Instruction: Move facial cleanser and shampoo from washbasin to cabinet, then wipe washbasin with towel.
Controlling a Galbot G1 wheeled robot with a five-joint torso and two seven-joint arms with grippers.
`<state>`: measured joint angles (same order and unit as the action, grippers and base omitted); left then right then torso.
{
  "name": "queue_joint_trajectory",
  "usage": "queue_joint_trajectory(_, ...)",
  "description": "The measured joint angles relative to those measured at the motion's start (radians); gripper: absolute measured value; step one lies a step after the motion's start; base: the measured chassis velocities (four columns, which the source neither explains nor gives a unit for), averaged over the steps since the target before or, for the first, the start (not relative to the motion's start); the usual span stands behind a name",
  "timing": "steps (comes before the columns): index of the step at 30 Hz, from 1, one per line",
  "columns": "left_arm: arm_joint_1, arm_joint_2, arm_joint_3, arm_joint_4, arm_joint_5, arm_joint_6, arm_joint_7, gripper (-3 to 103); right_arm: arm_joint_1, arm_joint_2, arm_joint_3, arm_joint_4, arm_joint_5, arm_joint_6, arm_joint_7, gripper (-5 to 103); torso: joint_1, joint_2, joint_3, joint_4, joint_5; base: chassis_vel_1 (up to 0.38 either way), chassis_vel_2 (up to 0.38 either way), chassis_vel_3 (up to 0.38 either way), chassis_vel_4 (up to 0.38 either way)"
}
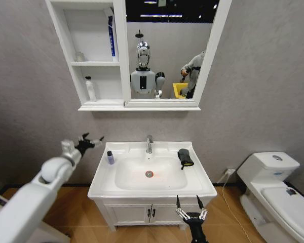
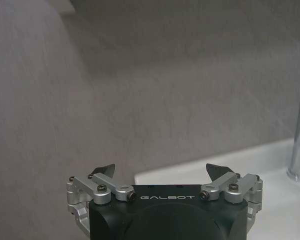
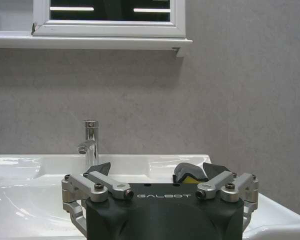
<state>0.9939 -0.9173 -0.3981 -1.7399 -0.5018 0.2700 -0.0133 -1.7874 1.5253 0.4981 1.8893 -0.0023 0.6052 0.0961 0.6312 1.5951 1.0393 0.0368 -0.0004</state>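
Left gripper [image 1: 92, 141] raised left of the washbasin [image 1: 202, 188], near the grey wall, level with the basin's back-left corner; fingers spread wide, nothing between them, touching nothing. In left wrist view same gripper [image 2: 160, 172] with both black fingertips [image 2: 104, 170] well apart, empty gap, basin corner and wall behind.

Right gripper [image 1: 191, 203] low at the basin's front edge, right of centre, in front of the vanity doors [image 1: 151, 213]; fingers splayed open, holding nothing, not touching the rim. Right wrist view: gripper [image 3: 160, 170] open, aimed across the basin toward the chrome tap [image 3: 89, 142] and the towel.

Towel [image 1: 185, 157] dark, crumpled, lying on the right ledge of the washbasin, beside the bowl; also seen past the right fingers [image 3: 190, 173]. Small dark-capped bottle [image 1: 110, 157] upright on the left ledge, near the left gripper but apart from it. Red-ringed drain [image 1: 149, 174] in bowl centre.

Cabinet [image 1: 64, 30] on wall above, left of the mirror [image 1: 164, 50]: blue tube [image 1: 112, 36] upright in top compartment, against its right wall; white bottle [image 1: 90, 89] upright in compartment below. Toilet [image 1: 276, 195] at right.
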Motion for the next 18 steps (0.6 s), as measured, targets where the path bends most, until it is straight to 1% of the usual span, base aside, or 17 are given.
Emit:
queue_joint_trajectory(2,0.056,-0.08,0.002,0.033,0.051,-0.023,0.007,100,-0.004,-0.007,0.011,0.0,0.004,0.002,0.006,100,0.0,0.0,0.0,-0.0002,0.0005,0.0,0.0,0.0,0.0)
queue_joint_trajectory(3,0.056,-0.08,0.002,0.033,0.051,-0.023,0.007,100,-0.004,-0.007,0.011,0.0,0.004,0.002,0.006,100,0.0,0.0,0.0,-0.0002,0.0005,0.0,0.0,0.0,0.0)
queue_joint_trajectory(5,0.066,-0.119,0.015,0.066,0.078,-0.035,0.016,100,-0.005,-0.01,0.017,0.001,0.008,0.003,0.013,100,0.0,0.0,0.0,-0.0002,0.0006,0.0,0.0,0.0,0.0)
queue_joint_trajectory(6,0.066,-0.119,0.015,0.066,0.078,-0.035,0.016,100,-0.005,-0.01,0.017,0.001,0.008,0.003,0.013,100,0.0,0.0,0.0,-0.0002,0.0006,0.0,0.0,0.0,0.0)
queue_joint_trajectory(8,0.051,-0.15,0.036,0.102,0.078,-0.036,0.018,100,-0.007,-0.01,0.018,0.002,0.011,0.004,0.019,100,0.0,0.0,0.0,-0.0002,0.0006,0.0,0.0,0.0,0.0)
queue_joint_trajectory(9,0.051,-0.15,0.036,0.102,0.078,-0.036,0.018,100,-0.007,-0.01,0.018,0.002,0.011,0.004,0.019,100,0.0,0.0,0.0,-0.0002,0.0006,0.0,0.0,0.0,0.0)
queue_joint_trajectory(11,0.004,-0.177,0.06,0.159,0.079,-0.036,0.017,100,-0.013,-0.01,0.019,0.002,0.01,0.007,0.023,100,0.0,0.0,0.0,-0.0004,0.0006,0.0,0.0,0.0,0.0)
queue_joint_trajectory(14,-0.012,-0.184,0.066,0.176,0.08,-0.036,0.017,100,-0.014,-0.01,0.019,0.003,0.01,0.008,0.024,100,0.0,0.0,0.0,-0.0003,0.0006,0.0,0.0,0.0,0.0)
queue_joint_trajectory(16,-0.073,-0.21,0.076,0.236,0.093,-0.036,0.025,100,-0.021,-0.009,0.022,0.004,0.01,0.013,0.028,100,0.0,0.0,0.0,-0.0005,0.0006,0.0,0.0,0.0,0.0)
queue_joint_trajectory(18,-0.092,-0.217,0.079,0.257,0.099,-0.036,0.028,100,-0.023,-0.009,0.025,0.004,0.01,0.014,0.03,100,0.0,0.0,0.0,-0.0004,0.0006,0.0,0.0,0.0,0.0)
